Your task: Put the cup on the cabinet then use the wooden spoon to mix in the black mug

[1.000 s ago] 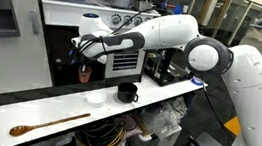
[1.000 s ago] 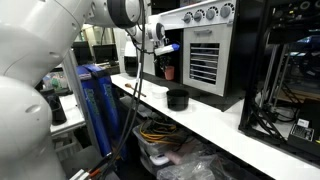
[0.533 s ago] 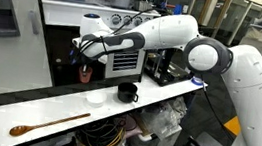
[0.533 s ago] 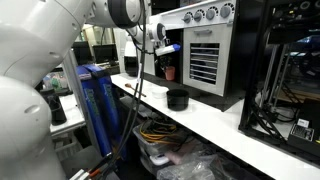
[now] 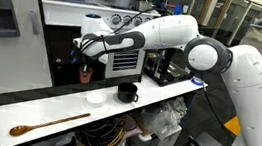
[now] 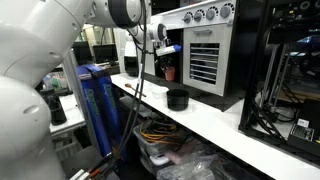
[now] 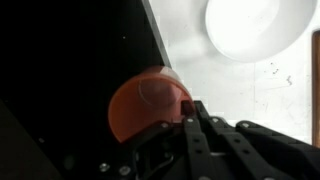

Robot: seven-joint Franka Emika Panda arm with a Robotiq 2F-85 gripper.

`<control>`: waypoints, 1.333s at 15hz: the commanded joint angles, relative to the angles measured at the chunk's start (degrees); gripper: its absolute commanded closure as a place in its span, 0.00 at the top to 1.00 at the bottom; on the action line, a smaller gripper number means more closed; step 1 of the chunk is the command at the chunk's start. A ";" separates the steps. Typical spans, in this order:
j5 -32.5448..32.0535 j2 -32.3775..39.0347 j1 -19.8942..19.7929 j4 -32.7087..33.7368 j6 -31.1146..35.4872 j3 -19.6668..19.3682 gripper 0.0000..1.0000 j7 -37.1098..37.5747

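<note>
We find the arm (image 5: 166, 32) reaching to the cabinet (image 5: 45, 47), with the cup (image 5: 85, 73) at its gripper (image 5: 83, 63).
The cabinet stands far left behind the long white desk (image 5: 164, 90). The wooden spoon (image 5: 49, 125) lies at the desk's near left end, and the black mug (image 5: 127, 93) stands upright to its right. The cup is at the cabinet's dark ledge, just under the gripper. The gripper clasps it.

Glossy white rounded arm (image 5: 171, 33), grey joint cap; black fingers (image 7: 205, 135) (pale screws beside them).
</note>
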 commanded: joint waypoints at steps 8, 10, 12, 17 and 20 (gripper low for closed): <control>1.09 -0.45 -1.15 -0.80 -0.46 0.70 0.65 -1.86; 0.85 -0.42 -0.95 -0.68 -0.74 0.50 0.78 -1.58; 0.47 -0.51 -0.63 -0.59 -1.13 0.28 0.93 -1.28; -0.77 -2.02 0.88 -0.83 -3.22 -0.34 1.00 0.51; -1.97 -2.85 2.11 -1.01 -4.02 -0.58 1.00 1.25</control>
